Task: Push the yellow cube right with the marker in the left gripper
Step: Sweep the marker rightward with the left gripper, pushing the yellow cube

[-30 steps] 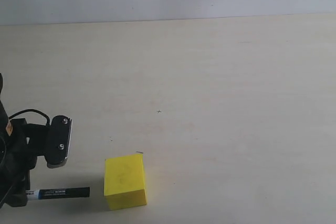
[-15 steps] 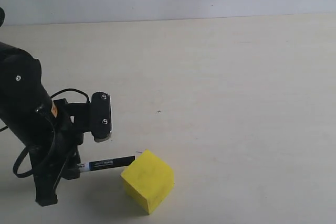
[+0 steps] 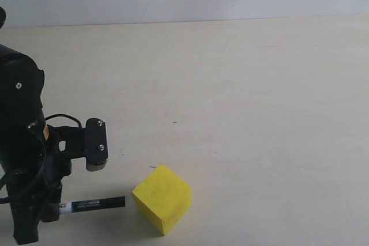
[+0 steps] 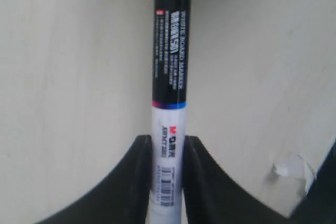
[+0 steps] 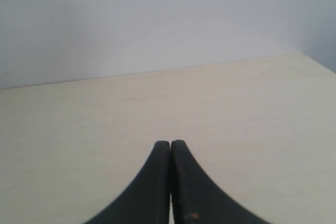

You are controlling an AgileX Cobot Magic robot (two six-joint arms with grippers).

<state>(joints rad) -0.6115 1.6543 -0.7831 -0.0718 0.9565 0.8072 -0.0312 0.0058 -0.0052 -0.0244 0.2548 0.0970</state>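
Your left claw, black and two-fingered, is clamped on the white tail end of the marker, low at the left of the pale, matte, faintly grained surface. The marker lies close to level, pointing right, its black end just beside the cube's left edge; a thin gap seems to part them, though you cannot be sure from this angle. The cube is a bright yellow block with matte faces and sharp edges, sitting flat near the front of the surface, turned so one corner faces the camera. A black cable loops off the bulky arm above the claw.

In the left wrist view the curved black fingers pinch the marker on both sides of its white section, which carries a barcode and small print too fine to read. A thin red and blue band separates that section from the glossy black barrel, where white lettering reads "WHITE BOARD MARKER".

In the right wrist view your right claw is closed on itself, its smooth black fingers pressed tip to tip above the bare surface, a plain grey wall behind
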